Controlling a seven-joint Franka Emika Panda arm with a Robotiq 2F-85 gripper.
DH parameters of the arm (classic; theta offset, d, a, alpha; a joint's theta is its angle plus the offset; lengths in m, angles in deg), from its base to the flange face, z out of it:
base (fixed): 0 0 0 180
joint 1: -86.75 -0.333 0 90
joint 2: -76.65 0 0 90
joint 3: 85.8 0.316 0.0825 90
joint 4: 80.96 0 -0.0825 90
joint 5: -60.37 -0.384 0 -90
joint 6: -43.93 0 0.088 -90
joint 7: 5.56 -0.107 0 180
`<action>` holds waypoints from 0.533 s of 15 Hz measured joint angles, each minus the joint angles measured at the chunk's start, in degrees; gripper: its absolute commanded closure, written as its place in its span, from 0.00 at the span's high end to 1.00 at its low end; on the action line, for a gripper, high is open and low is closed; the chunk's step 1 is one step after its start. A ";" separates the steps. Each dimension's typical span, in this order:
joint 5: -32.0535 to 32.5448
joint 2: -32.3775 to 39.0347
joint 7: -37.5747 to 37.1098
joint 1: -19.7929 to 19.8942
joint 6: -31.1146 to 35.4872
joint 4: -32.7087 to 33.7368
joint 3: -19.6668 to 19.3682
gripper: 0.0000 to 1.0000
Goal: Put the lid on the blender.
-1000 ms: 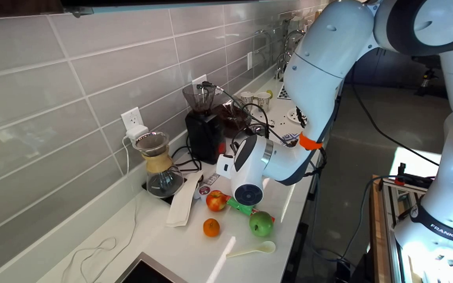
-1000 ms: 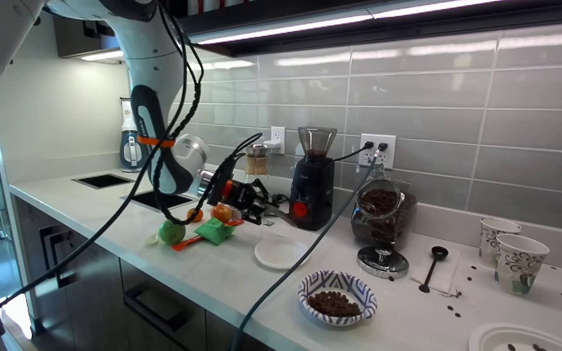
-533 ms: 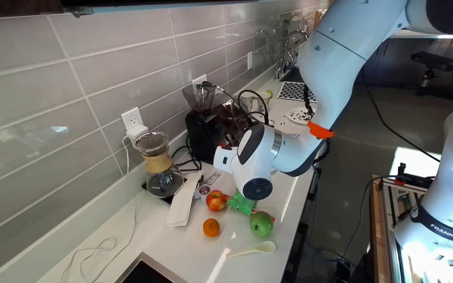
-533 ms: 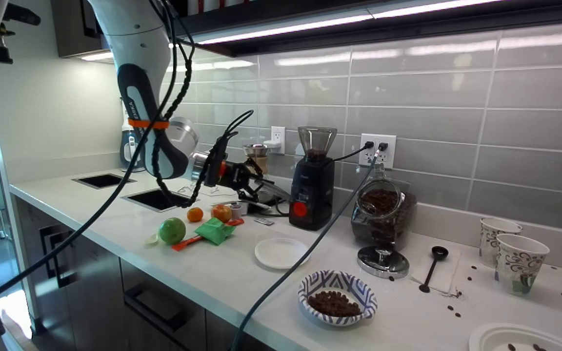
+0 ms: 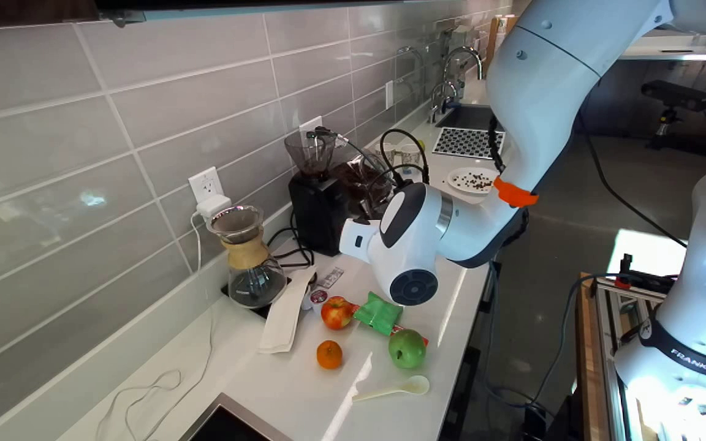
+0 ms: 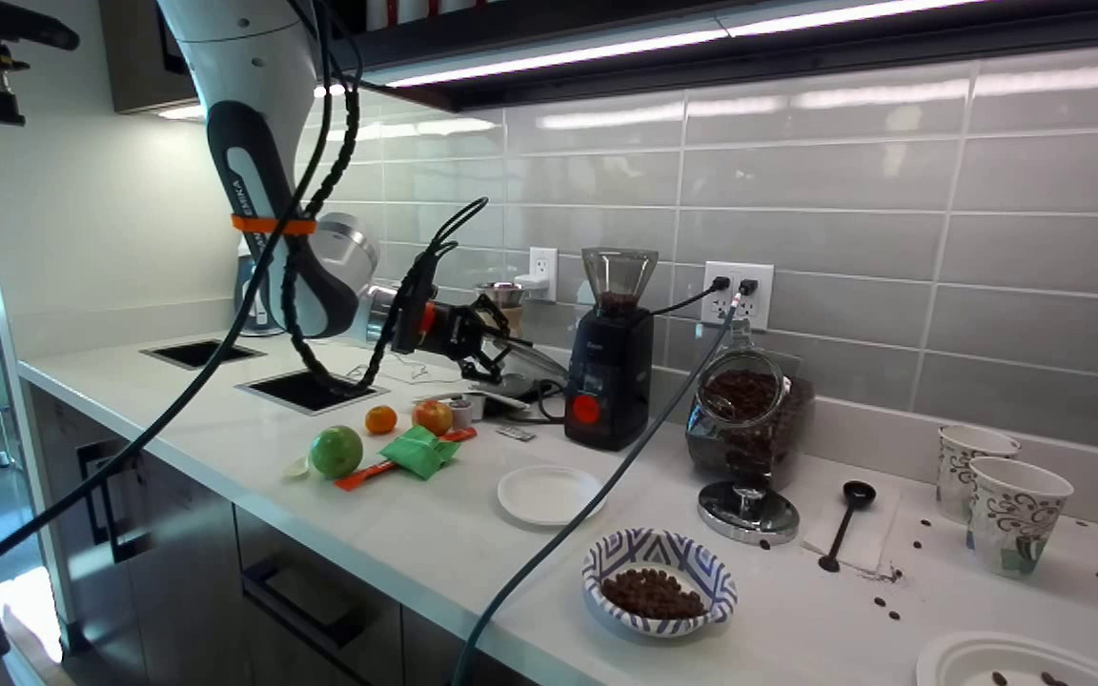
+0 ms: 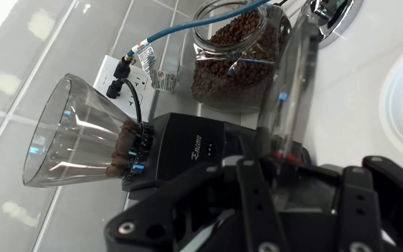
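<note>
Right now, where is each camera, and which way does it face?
An exterior view: raised near the paper cups, facing the tiled wall; arm and claw show.
An exterior view: above the counter, facing along it to the sink; arm shows.
Wrist view: at the arm's end, facing past the lid at the blender; claw shows.
Both exterior views share the blender.

Glossy grey tiles [image 6: 816, 171] catch the light above a smooth white countertop [image 6: 816, 591], where the blender [image 7: 187, 143] shows matt black plastic beneath a clear, gleaming funnel [image 7: 82, 140]. The lid [image 7: 289, 91] is see-through and shiny; the gripper [image 7: 301, 168], dull black with bright metal screws [image 7: 126, 228]. A glass carafe [image 5: 255, 288] wears a wooden collar [image 5: 246, 253]; a green wrapper [image 5: 379, 313] looks crinkled and glossy.
</note>
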 measured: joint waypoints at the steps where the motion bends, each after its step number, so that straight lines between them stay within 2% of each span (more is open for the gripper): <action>1: 0.01 0.01 -0.01 0.00 0.00 0.04 0.00 0.01; 8: 4.04 -2.12 0.66 1.82 -0.96 -0.03 -0.83 0.01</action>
